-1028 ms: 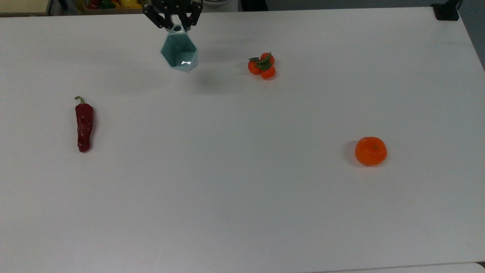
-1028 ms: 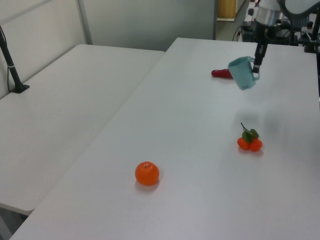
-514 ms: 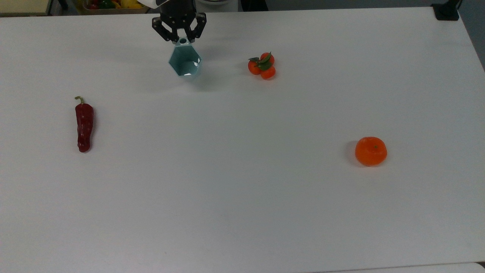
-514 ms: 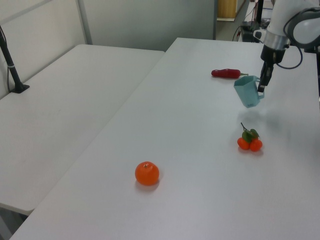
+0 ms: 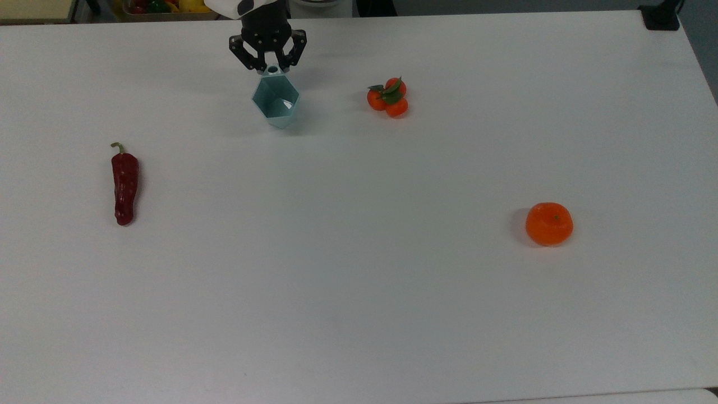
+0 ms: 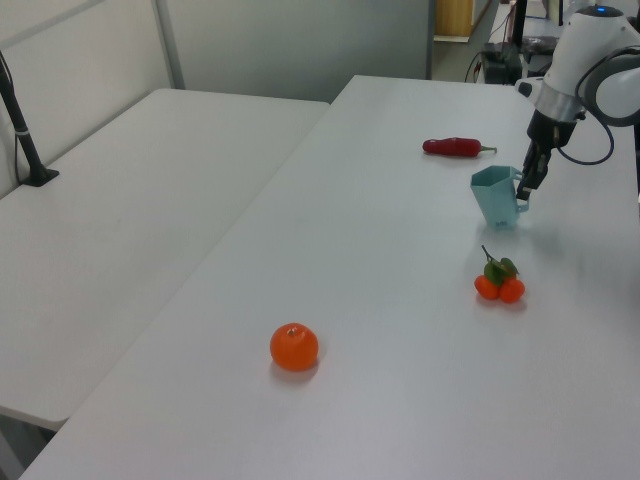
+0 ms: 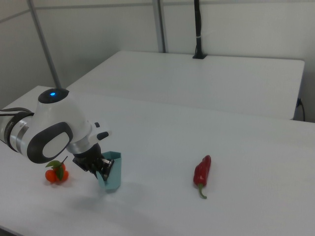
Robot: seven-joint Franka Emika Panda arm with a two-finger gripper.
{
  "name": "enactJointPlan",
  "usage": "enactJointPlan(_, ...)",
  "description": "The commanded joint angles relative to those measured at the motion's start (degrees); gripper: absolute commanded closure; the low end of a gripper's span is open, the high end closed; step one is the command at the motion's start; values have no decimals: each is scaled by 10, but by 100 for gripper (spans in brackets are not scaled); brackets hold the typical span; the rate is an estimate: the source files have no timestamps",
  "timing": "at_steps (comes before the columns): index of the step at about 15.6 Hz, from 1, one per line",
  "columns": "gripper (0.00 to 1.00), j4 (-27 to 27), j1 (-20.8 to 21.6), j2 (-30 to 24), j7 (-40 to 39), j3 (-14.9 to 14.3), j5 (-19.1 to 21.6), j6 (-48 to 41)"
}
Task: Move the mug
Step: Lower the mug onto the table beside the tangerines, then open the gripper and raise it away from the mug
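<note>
The pale teal faceted mug (image 5: pixel 276 102) is held tilted, low at the white table (image 5: pixel 359 292), near the far edge in the top view. My gripper (image 5: pixel 272 69) is shut on its handle, coming in from the far side. In the left view the mug (image 6: pixel 496 196) is low at the table with the gripper (image 6: pixel 523 187) at its right rim. In the right view the mug (image 7: pixel 111 173) sits just right of the gripper (image 7: pixel 103 168), whose white arm (image 7: pixel 49 125) hides part of it.
A cluster of small oranges with leaves (image 5: pixel 389 96) lies to the top view's right of the mug. A dark red chilli pepper (image 5: pixel 124 186) lies at the top view's left, and a single orange fruit (image 5: pixel 549 223) at its right. A crate of produce (image 5: pixel 162 7) sits beyond the far edge.
The gripper has come down with the mug, from tilted in the air to still tilted, low at the table, drifting slightly towards the oranges.
</note>
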Motion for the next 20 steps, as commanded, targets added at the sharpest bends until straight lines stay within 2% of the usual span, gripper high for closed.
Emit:
enactJointPlan(1, 95, -23, -3, 10, -16, -4, -7, 44)
enactJointPlan(4, 94, -33, -3, 13, -16, -4, -7, 61)
enactJointPlan(6, 85, -33, -4, 13, -21, -4, -7, 56)
enactJointPlan(7, 74, -33, -7, 13, -20, -4, -7, 55)
enactJointPlan(8, 58, -33, -11, 13, -20, -5, -7, 50)
enactJointPlan(9, 48, -31, -12, 12, -20, -7, -7, 40)
enactJointPlan(14, 23, -29, -13, 5, -15, -8, -6, 24)
enactJointPlan(15, 15, -26, -13, 4, -14, -8, -6, 19)
enactJointPlan(16, 1, -23, -13, 2, -12, -8, -6, 12)
enactJointPlan(18, 0, -7, -20, -7, -8, -8, -6, -22)
enactJointPlan(20, 0, 36, -19, -15, 1, -7, -6, -87)
